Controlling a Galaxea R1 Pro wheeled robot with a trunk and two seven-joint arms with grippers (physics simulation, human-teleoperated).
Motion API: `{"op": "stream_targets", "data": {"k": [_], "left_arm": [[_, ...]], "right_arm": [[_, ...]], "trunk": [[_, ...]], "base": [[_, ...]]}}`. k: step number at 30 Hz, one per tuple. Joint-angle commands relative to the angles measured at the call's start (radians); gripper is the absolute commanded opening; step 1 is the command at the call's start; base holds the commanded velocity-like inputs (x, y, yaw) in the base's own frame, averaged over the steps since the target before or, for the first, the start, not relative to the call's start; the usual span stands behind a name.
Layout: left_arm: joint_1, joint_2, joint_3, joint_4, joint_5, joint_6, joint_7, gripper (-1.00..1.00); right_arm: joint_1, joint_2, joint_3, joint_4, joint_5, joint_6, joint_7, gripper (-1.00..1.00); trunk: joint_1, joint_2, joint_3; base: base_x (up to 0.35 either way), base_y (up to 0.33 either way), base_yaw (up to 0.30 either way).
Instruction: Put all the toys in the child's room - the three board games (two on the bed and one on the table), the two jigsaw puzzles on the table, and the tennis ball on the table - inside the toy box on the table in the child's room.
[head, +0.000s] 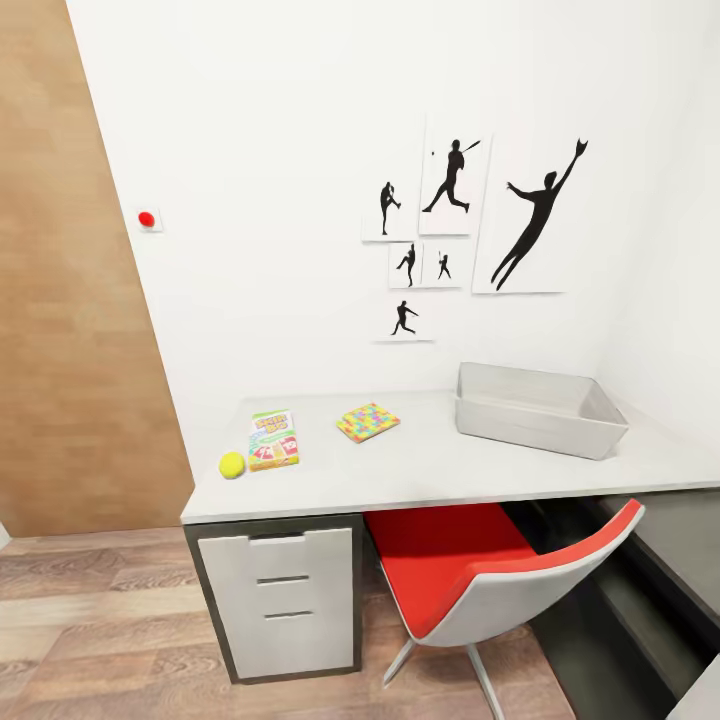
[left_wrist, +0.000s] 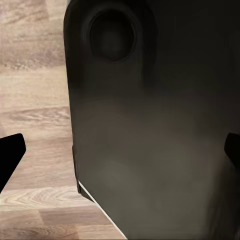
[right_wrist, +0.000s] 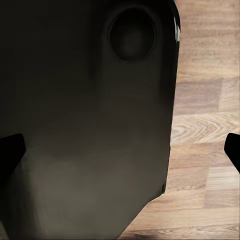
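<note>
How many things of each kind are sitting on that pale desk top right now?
Small yellow-green tennis ball: 1
Green printed board game box: 1
Multicoloured jigsaw puzzle, which may be a stack: 1
Shallow light grey toy box: 1
Total: 4

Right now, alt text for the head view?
A pale desk against a white wall holds a tennis ball, a Skip-Bo box, a multicoloured jigsaw puzzle and an empty grey toy box. A red chair is tucked under; baseball silhouette prints hang above.
</note>
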Motion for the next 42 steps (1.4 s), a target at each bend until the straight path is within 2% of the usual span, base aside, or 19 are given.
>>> {"op": "stream_targets", "data": {"k": [1, 8, 13, 22, 42], "left_arm": [[0.0, 0.0, 0.0, 0.0, 0.0, 0.0, 0.0, 1.0], [-0.002, -0.001, -0.001, -0.002, 0.0, -0.002, -0.002, 1.0], [0.0, -0.02, -0.002, -0.005, 0.001, -0.018, -0.004, 1.0], [-0.001, -0.024, 0.003, -0.008, 0.003, -0.028, -0.005, 1.0], [-0.001, -0.028, 0.01, -0.008, 0.007, -0.029, -0.005, 1.0]], "right_arm": [[0.0, 0.0, 0.0, 0.0, 0.0, 0.0, 0.0, 1.0], [-0.002, -0.005, -0.001, 0.0, -0.01, 0.001, 0.0, 1.0], [-0.002, 0.015, -0.002, -0.001, -0.008, -0.001, -0.002, 1.0], [-0.002, 0.024, -0.002, -0.002, -0.005, 0.001, -0.003, 1.0], [-0.002, 0.016, -0.002, -0.002, -0.006, -0.005, -0.002, 1.0]], "trunk": [[0.0, 0.0, 0.0], [0.0, 0.0, 0.0], [0.0, 0.0, 0.0], [0.0, 0.0, 0.0], [0.0, 0.0, 0.0]], "base": [[0.0, 0.0, 0.0], [0.0, 0.0, 0.0], [0.0, 0.0, 0.0], [0.0, 0.0, 0.0], [0.0, 0.0, 0.0]]}}
